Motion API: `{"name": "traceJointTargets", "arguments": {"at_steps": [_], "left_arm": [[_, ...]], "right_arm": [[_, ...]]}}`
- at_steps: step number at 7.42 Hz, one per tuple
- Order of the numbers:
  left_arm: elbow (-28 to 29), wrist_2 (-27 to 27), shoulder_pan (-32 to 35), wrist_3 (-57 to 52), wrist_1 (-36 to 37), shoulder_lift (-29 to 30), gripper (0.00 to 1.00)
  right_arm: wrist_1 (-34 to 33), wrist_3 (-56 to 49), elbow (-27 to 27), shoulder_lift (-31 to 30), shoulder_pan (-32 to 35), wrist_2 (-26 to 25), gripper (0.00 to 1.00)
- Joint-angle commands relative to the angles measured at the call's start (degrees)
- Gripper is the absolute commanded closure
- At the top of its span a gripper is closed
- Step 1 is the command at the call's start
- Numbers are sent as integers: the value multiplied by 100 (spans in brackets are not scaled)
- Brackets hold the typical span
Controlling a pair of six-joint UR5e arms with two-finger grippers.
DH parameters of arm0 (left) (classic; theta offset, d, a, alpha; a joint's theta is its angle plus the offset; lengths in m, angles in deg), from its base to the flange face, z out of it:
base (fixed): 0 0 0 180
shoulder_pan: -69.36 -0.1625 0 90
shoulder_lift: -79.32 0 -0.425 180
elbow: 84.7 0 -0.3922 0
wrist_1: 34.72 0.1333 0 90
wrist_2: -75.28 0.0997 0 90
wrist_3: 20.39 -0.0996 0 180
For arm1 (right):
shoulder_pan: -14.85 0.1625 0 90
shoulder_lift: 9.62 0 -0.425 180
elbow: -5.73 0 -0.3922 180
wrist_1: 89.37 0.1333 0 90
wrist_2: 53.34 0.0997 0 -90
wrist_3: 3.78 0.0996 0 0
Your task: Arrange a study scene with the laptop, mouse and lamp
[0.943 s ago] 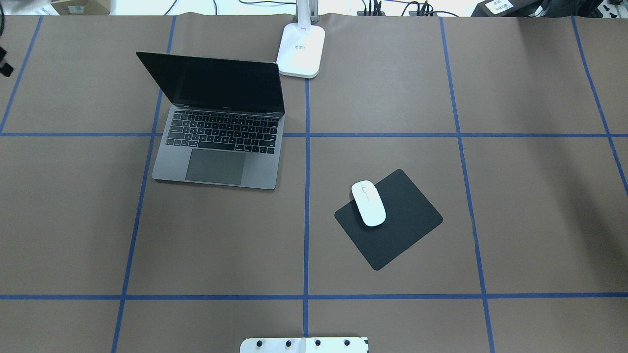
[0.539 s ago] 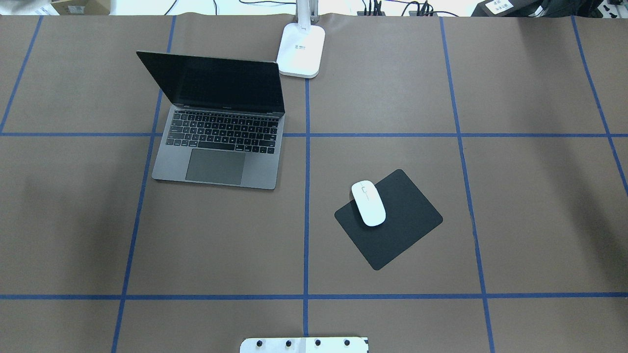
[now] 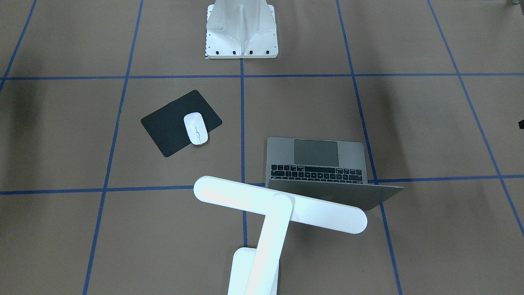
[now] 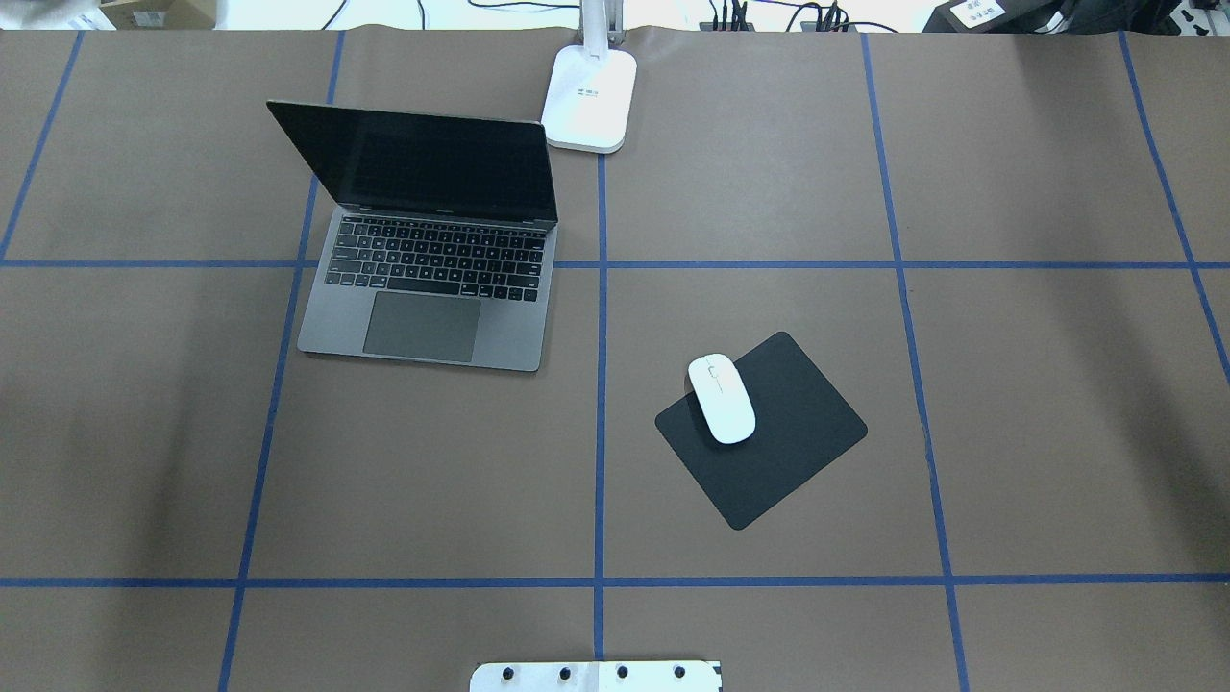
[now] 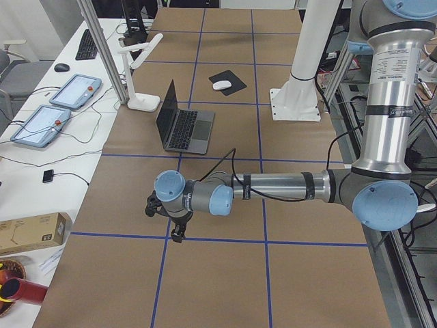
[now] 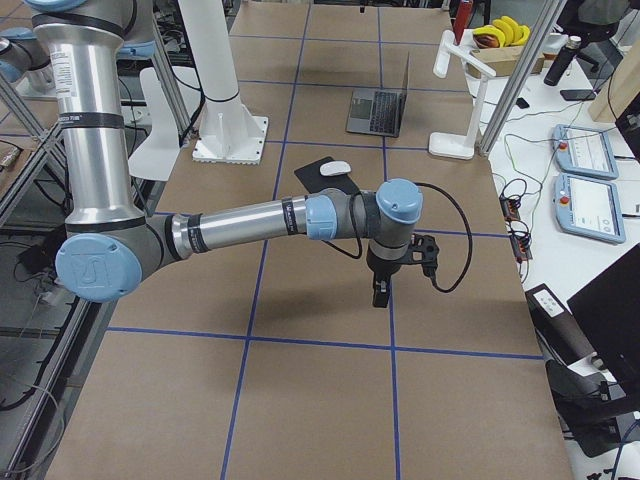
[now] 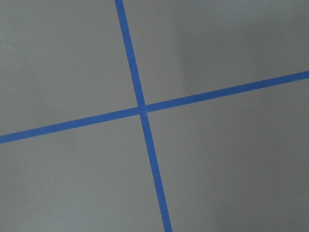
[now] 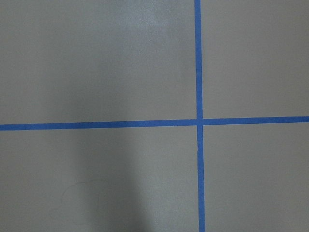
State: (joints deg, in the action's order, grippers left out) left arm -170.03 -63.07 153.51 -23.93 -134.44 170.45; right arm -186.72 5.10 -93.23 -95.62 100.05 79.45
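Observation:
The grey laptop (image 4: 423, 288) stands open at the table's far left of centre, its dark screen upright. A white mouse (image 4: 722, 399) lies on the far-left edge of a black pad (image 4: 788, 452). The white lamp (image 3: 278, 203) stands at the far edge beside the laptop; its base (image 4: 589, 101) shows from overhead. My left gripper (image 5: 176, 229) hangs over bare table well to the left of the laptop. My right gripper (image 6: 385, 285) hangs over bare table to the right of the mouse. Both are open. Both wrist views hold only brown table and blue tape.
The white bolted pedestal (image 3: 241, 30) stands at the near middle edge. Blue tape lines cross the brown table (image 4: 1038, 384). Beyond the far edge, a side table holds two tablets (image 5: 51, 113), a keyboard and cables.
A black bit of the left gripper at the overhead view's far-left edge has gone out of that view. Laptop, mouse and lamp have not moved.

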Motion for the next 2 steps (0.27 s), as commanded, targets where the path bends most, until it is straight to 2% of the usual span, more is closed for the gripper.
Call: {"name": "traceJointTargets", "arguments": {"at_steps": [1,2], "left_arm": [[-10,-8,-4,2,-4,-42,0],[-10,-8,-4,2,-4,-42,0]], "right_arm": [[-3,0,-18,-13,5,19,0],[-3,0,-18,-4,5,19,0]]}}
